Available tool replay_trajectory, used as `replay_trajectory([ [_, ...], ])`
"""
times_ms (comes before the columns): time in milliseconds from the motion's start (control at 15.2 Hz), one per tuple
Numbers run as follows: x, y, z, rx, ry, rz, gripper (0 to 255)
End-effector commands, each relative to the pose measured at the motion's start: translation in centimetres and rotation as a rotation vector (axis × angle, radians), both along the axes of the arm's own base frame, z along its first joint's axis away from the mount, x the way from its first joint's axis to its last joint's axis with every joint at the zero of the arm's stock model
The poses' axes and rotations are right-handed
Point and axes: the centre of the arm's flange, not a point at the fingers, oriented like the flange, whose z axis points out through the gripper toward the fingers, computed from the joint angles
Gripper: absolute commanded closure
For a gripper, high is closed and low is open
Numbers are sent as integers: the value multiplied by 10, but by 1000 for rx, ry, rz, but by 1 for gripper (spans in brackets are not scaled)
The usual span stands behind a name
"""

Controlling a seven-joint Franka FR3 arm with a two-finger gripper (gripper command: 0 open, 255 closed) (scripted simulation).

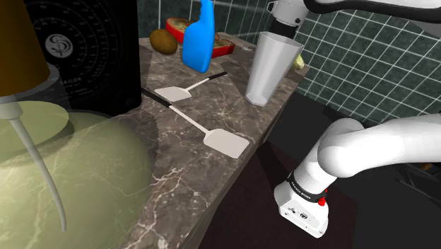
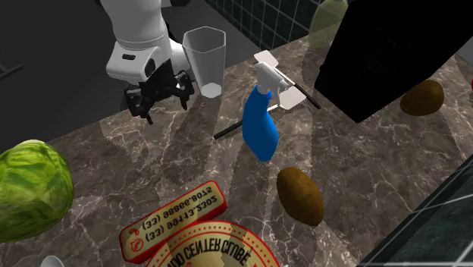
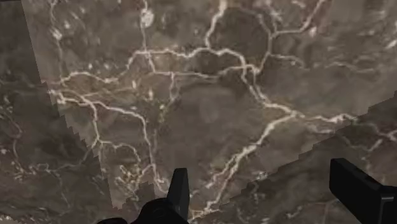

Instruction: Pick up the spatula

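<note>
You have a counter [image 1: 185,166] of dark marble with pale veins. Its front edge runs from the upper right of the shoulder view down to the bottom middle, and beyond it lies a dark floor. The gripper [image 2: 162,98] hangs over the marble near this edge, in the upper left of the second exterior view, just beside a grey cup [image 2: 203,61]. Its two fingers [image 3: 180,191] stand wide apart, with nothing between them and bare marble below.

The open room is the stretch of marble in the middle of the second exterior view, between the gripper and the blue spray bottle [image 2: 260,129]. A black box [image 2: 394,53] closes the upper right. A green cabbage [image 2: 30,190], a red-labelled tin [image 2: 182,220] and a kiwi [image 2: 299,196] stand along the bottom.

You see two spatulas, both flat on the counter. The first spatula [image 1: 226,143] has its white square blade right at the counter edge, in the middle of the shoulder view. Its thin neck and black handle point toward the black box. The second spatula [image 1: 173,92] lies just above it in that view, and its handle points toward the bottle. Whether the two touch, I cannot tell.
</note>
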Motion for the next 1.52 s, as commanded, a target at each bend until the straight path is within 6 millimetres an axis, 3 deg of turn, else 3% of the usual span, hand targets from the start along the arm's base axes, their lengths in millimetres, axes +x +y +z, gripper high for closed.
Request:
replay_trajectory([
  [0,0,0,0,0,0,0,0],
  [396,60,51,9,-13,45,442,0],
  [726,89,109,15,-24,83,810,0],
  [990,96,161,19,-32,113,1104,0],
  [1320,84,226,22,-43,150,1472,0],
  [1452,82,231,17,-44,153,1501,0],
])
